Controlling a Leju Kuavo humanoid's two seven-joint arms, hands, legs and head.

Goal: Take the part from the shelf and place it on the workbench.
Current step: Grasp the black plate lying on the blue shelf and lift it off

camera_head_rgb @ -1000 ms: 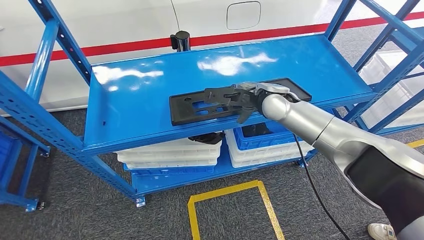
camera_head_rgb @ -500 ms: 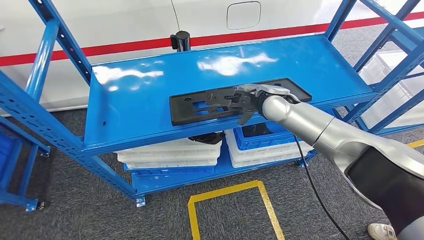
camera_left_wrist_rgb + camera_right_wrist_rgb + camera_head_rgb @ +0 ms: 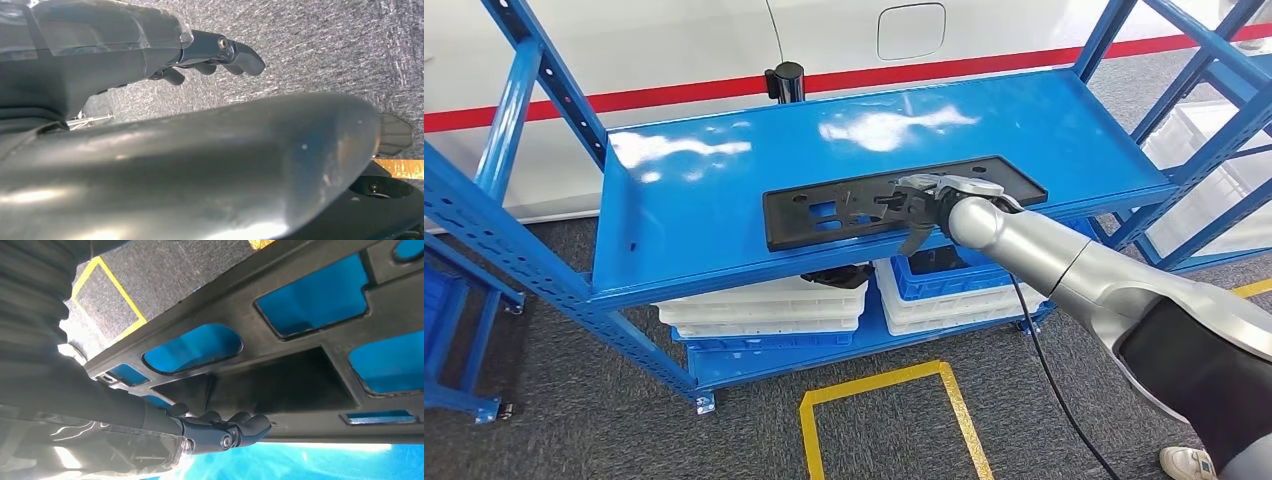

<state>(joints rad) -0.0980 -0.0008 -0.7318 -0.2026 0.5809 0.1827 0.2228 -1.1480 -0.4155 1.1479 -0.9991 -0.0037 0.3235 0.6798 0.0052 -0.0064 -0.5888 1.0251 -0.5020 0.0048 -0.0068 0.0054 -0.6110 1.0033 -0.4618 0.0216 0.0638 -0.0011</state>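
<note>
Nearest the camera in head view: yellow floor marking [image 3: 879,400] on grey carpet [image 3: 574,440], and a white shoe [image 3: 1186,463] at the bottom corner. R arm [image 3: 1064,265] reaches up from the lower right toward the blue shelf [image 3: 694,190]. R hand [image 3: 911,203] is down on the black part [image 3: 819,213], fingers lying over its top, thumb hooked down at the front edge. Can't tell if the grip is actually closed on it. Wrist view of the R hand [image 3: 220,432] shows dark fingers [image 3: 250,426] curled close along the part [image 3: 300,365], blue shelf showing thru its cut-outs. Part lies flat on the top deck, near the front edge, toward the right side. Under the deck: white bins [image 3: 764,305] and a blue bin [image 3: 944,275]. Behind the shelf, a white car w/ a red barrier belt in front of it. L hand [image 3: 215,55] hangs over carpet, fingers curled in, holding nothing.
</note>
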